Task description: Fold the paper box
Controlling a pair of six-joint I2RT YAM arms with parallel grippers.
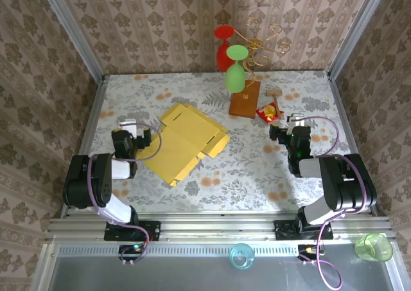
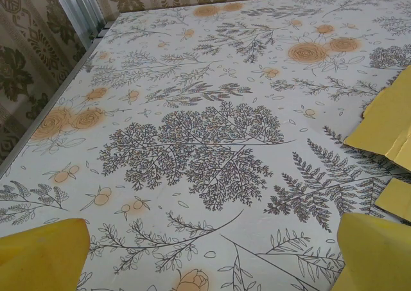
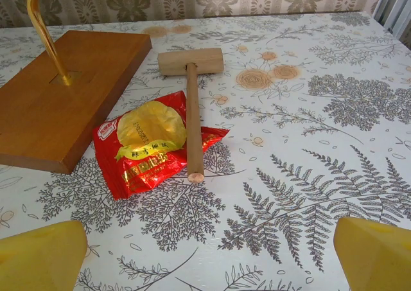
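Observation:
The paper box (image 1: 183,140) lies flat and unfolded on the flowered table, a mustard-yellow sheet with its flaps spread, left of centre. Its yellow edges (image 2: 385,124) show at the right of the left wrist view. My left gripper (image 1: 131,125) rests low just left of the sheet, apart from it. It is open, with its yellow fingertips (image 2: 38,255) wide apart over bare tablecloth and nothing between them (image 2: 209,259). My right gripper (image 1: 292,121) stands at the table's right, far from the box. It is open and empty (image 3: 209,259), its fingertips (image 3: 376,252) spread wide.
A brown wooden block (image 1: 244,103) with a wire stand carries a green glass (image 1: 235,76) and a red glass (image 1: 223,47) at the back. A wooden mallet (image 3: 191,98) lies across a red-yellow packet (image 3: 148,143) ahead of my right gripper. Walls enclose the table.

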